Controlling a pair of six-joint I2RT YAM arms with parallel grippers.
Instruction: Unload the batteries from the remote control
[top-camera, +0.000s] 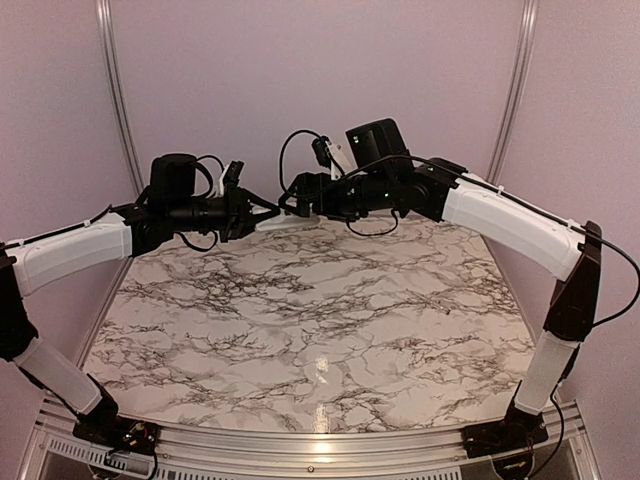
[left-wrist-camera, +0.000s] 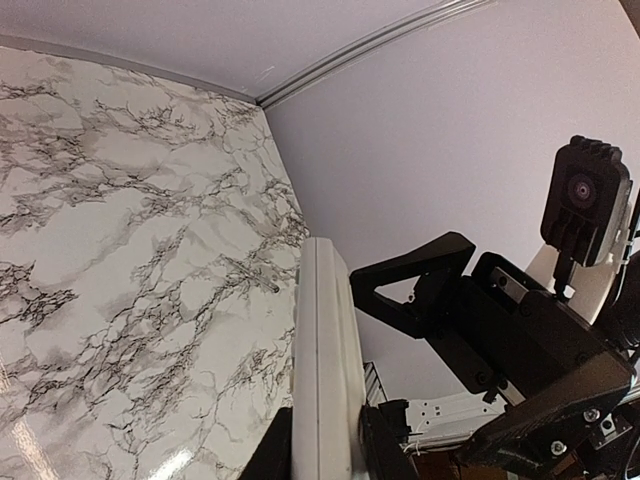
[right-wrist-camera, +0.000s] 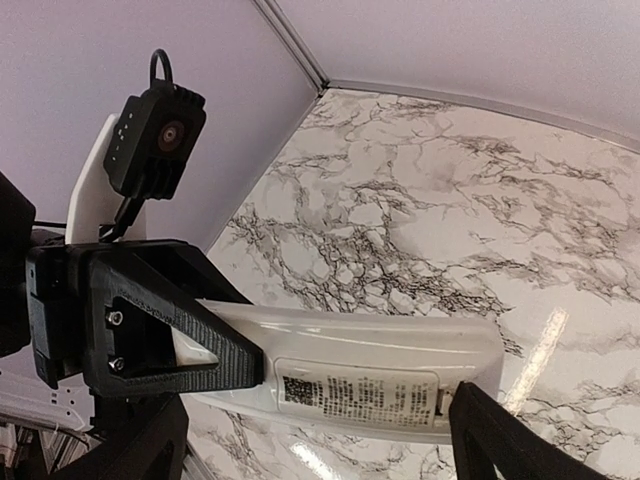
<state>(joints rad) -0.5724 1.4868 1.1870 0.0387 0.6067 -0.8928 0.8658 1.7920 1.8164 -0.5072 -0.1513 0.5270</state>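
The remote control (top-camera: 286, 223) is a slim white bar held in the air above the back of the table. My left gripper (top-camera: 250, 214) is shut on one end of it. In the left wrist view the remote (left-wrist-camera: 325, 340) shows edge-on between my left gripper's (left-wrist-camera: 326, 445) fingers. In the right wrist view the remote (right-wrist-camera: 370, 345) shows its printed back cover (right-wrist-camera: 365, 392), which is closed. My right gripper (right-wrist-camera: 320, 405) is open, its fingers spread along the remote's length, one tip at the cover's end. The batteries are hidden.
The marble table top (top-camera: 320, 330) lies below both arms. Purple walls with aluminium rails (top-camera: 118, 90) close the back and sides. The right arm's wrist camera (left-wrist-camera: 585, 200) is close beside the remote.
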